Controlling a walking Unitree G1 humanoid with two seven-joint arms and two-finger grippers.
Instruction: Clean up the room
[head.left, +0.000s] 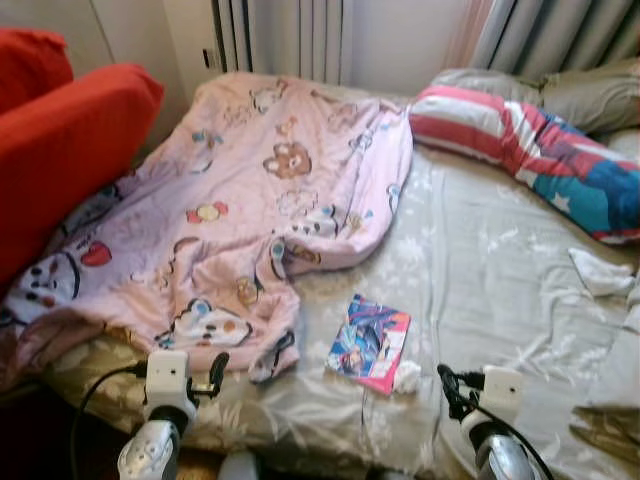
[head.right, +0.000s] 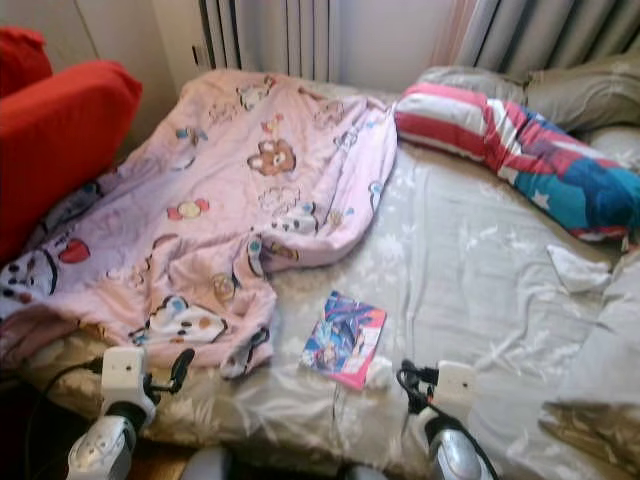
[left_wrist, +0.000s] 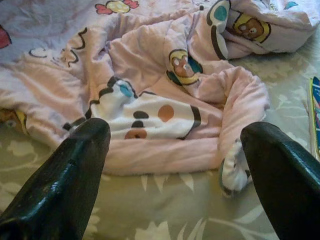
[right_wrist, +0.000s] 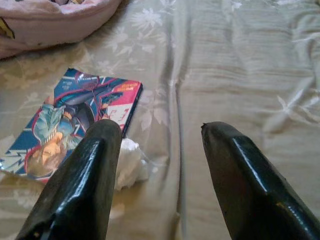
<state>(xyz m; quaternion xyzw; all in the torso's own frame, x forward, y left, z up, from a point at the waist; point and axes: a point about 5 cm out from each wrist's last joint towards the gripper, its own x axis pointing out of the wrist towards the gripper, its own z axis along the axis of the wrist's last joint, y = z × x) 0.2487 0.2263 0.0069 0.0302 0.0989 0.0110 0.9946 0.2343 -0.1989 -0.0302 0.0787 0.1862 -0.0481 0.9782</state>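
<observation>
A pink cartoon-print blanket (head.left: 230, 220) lies rumpled across the bed (head.left: 480, 270) from center toward 9 o'clock. A comic book (head.left: 370, 342) sits near 6 o'clock, a crumpled white tissue (head.left: 407, 376) touching its corner. The left gripper (left_wrist: 170, 150) hovers spread before the blanket's edge (not touching); the right gripper (right_wrist: 160, 145), fingers parted, hangs over the bare sheet right of the tissue and book.

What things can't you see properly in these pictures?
- Bed sheet under the pink blanket: hidden by the blanket, head views.
- Book title: too small and blurred; the right gripper finger covers one corner, right wrist view.
- White crumpled thing beside the book: partly behind that finger.
- Red cushion: cut off by the edge.
</observation>
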